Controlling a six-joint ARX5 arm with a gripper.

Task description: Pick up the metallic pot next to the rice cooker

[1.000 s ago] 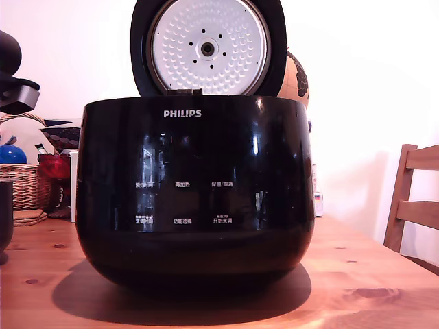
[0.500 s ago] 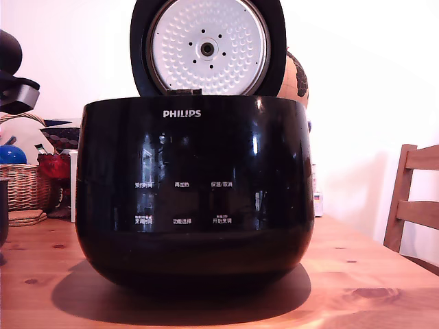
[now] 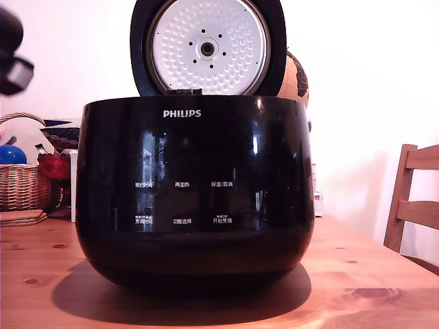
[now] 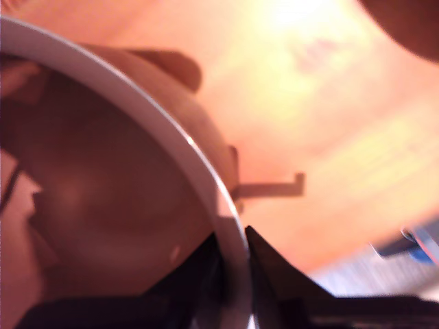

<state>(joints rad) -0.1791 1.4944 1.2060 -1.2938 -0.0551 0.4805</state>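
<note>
The rice cooker point(image 3: 195, 192) fills the middle of the exterior view, glossy black and marked PHILIPS, with its round lid point(image 3: 208, 46) standing open. The metallic pot point(image 4: 103, 205) shows only in the wrist view, as a dark rounded inside with a thin bright rim point(image 4: 171, 133). My gripper point(image 4: 233, 236) is shut on that rim, one dark finger inside the pot and one outside. The wooden table lies well below the pot there, which casts a shadow on it. In the exterior view only a blurred dark part of the arm point(image 3: 12, 65) shows at the top left, and the pot is out of frame.
A wicker basket point(image 3: 24, 185) with a blue ball point(image 3: 9, 154) and a red item point(image 3: 55, 166) stands on the wooden table point(image 3: 370, 274) at the exterior view's left, behind the cooker. A wooden chair point(image 3: 415, 205) is at the right edge.
The pot's dark edge at the exterior view's left border has slid out of frame. The arm part at the top left has moved up and left.
</note>
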